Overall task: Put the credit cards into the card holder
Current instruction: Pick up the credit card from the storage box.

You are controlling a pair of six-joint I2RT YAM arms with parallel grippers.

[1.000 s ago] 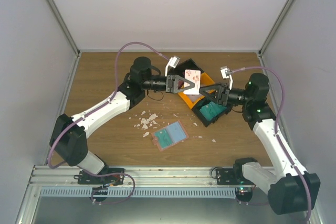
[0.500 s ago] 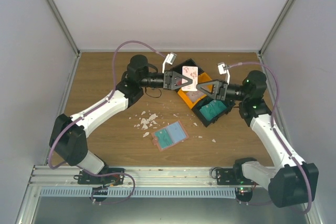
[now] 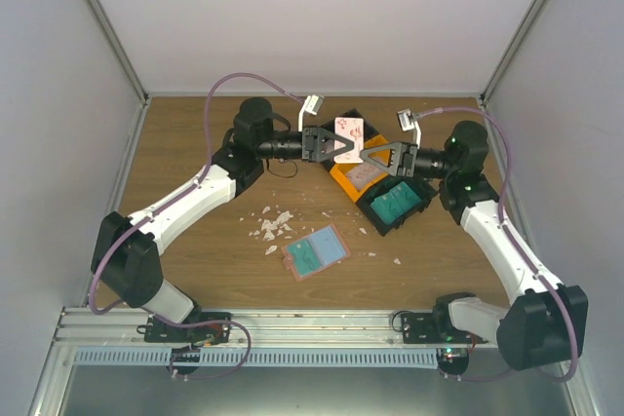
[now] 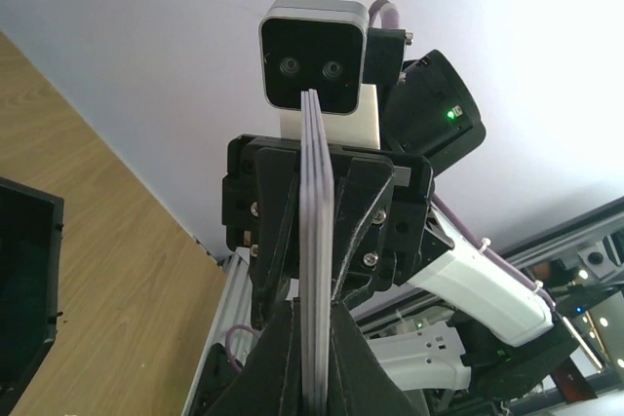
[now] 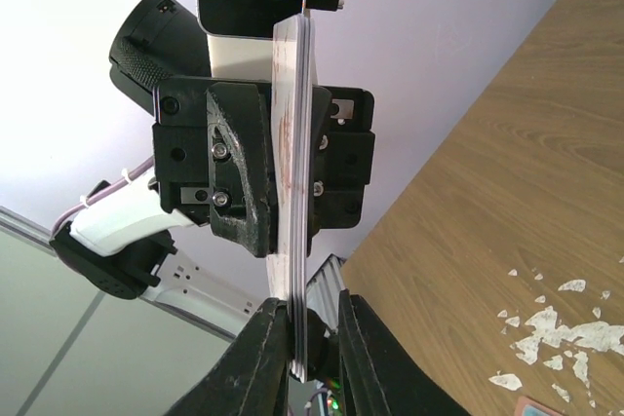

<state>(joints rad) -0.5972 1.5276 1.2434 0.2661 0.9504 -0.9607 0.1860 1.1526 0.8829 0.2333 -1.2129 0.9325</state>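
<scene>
**Card stack held edge-on between two facing grippers**

Only the top view showed the card faces squarely. There the stack of credit cards (image 3: 349,133) presented a white top card with red markings, held in the air over the middle of the table (image 3: 224,270), just by the orange bin (image 3: 341,178). That view alone also took in the whole card holder (image 3: 290,253). It lay open and flat nearer the arm bases, salmon-pink, with a teal card (image 3: 310,253) showing on its inner face. White crumbs (image 3: 271,226) were scattered to its left, and more teal cards (image 3: 395,204) lay in the black bin (image 3: 370,213). Both wrist views gave the stack mostly as a thin pale edge, several cards thick, running upright through the frame.

The left gripper (image 3: 336,144) was clamped on one end of the stack, and the left wrist view showed its fingers pressed to both sides. The right gripper (image 3: 369,155) met it head-on, its jaws astride the opposite end. The right wrist view showed one finger (image 5: 268,358) against the stack and a dark sliver between the cards and the other finger. Those jaws therefore stood slightly apart, not pinching.

Both arms reached out from the near edge and bent inward at the elbow, forearms roughly level, wrists pointing at each other.
</scene>
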